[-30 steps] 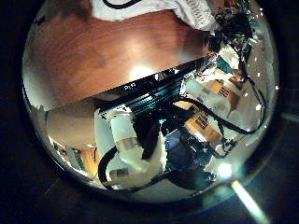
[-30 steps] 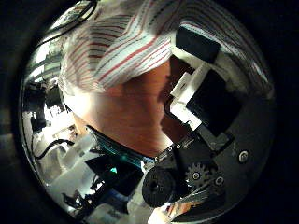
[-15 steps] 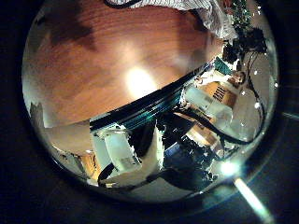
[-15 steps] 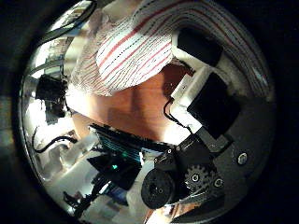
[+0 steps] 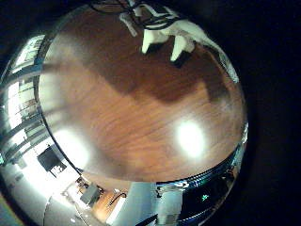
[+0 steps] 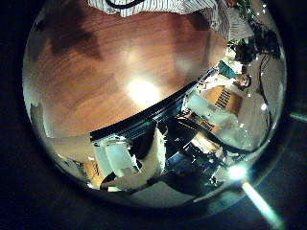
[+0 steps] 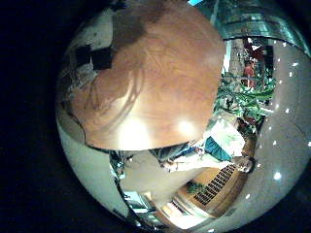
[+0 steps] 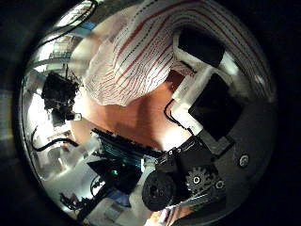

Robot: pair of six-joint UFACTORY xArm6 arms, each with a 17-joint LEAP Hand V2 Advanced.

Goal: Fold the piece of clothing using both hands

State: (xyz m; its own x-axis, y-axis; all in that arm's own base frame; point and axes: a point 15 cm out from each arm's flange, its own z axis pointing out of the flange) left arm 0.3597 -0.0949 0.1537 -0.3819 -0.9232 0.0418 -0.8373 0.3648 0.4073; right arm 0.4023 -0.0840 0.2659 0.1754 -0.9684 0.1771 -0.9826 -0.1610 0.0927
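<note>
Closest to the right palm's thumb-side camera is the right hand (image 8: 202, 113) itself, its black and white fingers (image 8: 199, 47) reaching out over the striped piece of clothing (image 8: 141, 52), which is bunched in folds and partly raised off the wooden table (image 8: 141, 118). The fingers look fairly straight and sit at the cloth's edge, but whether they pinch the fabric or only hover above it cannot be told. Beyond them the garment, white with red stripes, covers the far part of the tabletop. In the left palm's little-finger-side view, white fingertips (image 5: 160, 38) of the left hand (image 5: 169, 36) point down at bare wood, apart from one another and closed on nothing. From the left thumb-side view, the clothing's edge shows only far off, at the table's distant rim.
</note>
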